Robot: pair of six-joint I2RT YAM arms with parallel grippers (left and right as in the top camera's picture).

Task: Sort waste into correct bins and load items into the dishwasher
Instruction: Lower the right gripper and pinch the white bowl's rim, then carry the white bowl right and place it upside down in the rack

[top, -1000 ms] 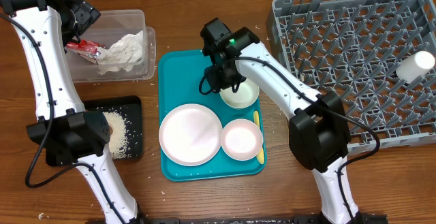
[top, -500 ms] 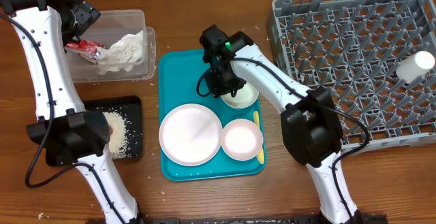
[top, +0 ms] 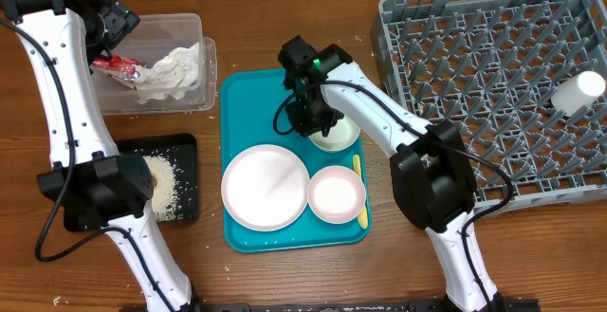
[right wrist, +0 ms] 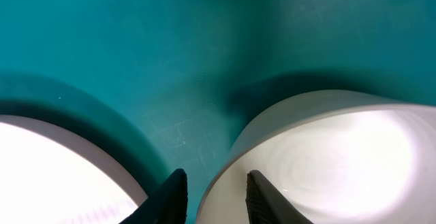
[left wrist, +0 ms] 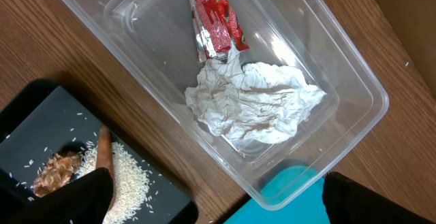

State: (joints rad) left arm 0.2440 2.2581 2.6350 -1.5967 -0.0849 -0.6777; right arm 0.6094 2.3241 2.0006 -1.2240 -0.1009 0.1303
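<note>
The grey dish rack (top: pixel 474 65) sits on our right, the teal tray (top: pixel 248 103) in the middle. Our left claw (left wrist: pixel 218 186) hangs wide and empty over the clear tub (left wrist: pixel 344 64). Our right claw (right wrist: pixel 215 183) is narrow, with the rim of the white bowl (top: pixel 337 137) in between, on that tray.

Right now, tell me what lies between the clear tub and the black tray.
Only a bare strip of wooden table separates the clear tub from the black tray; the left wrist view shows it plainly.
</note>
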